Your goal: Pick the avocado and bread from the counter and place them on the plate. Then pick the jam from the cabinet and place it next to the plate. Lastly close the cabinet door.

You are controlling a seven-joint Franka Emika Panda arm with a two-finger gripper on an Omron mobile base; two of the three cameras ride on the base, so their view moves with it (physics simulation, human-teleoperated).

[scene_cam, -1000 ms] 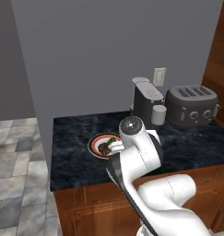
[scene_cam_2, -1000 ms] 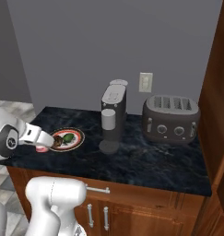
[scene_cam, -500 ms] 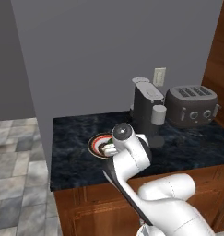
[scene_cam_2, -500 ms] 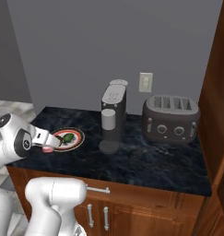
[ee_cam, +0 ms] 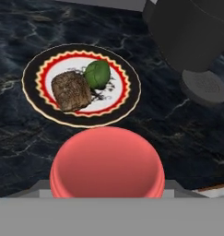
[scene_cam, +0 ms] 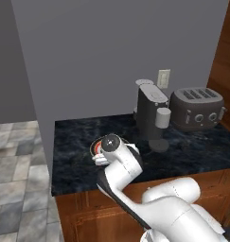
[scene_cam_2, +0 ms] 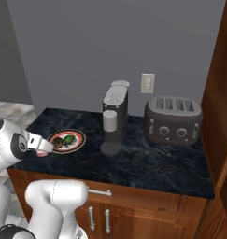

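The round plate (ee_cam: pixel 32 99) with its red and black rim lies on the black marble counter (ee_cam: pixel 21 152). On it rest the dark-green avocado (ee_cam: pixel 97 73) and the brown piece of bread (ee_cam: pixel 71 90), side by side. My gripper (scene_cam_2: pixel 40 150) hovers just in front of the plate (scene_cam_2: pixel 78 140), shut on the jam (ee_cam: pixel 107 161), whose red lid faces the hand camera. The jar's lower part and my fingertips are hidden behind the lid. I cannot tell whether the jar touches the counter (scene_cam_2: pixel 147 163).
A dark coffee machine (scene_cam_2: pixel 115 116) with a light-grey spout head stands right of the plate, and a grey toaster (scene_cam_2: pixel 173 121) stands farther right. The reddish-brown cabinet (scene_cam_2: pixel 222 116) rises at the right edge. Bare counter lies in front of and left of the plate.
My hand, carrying the jam, has swung left and lower toward the counter in front of the plate. The plate, avocado and bread have not moved.
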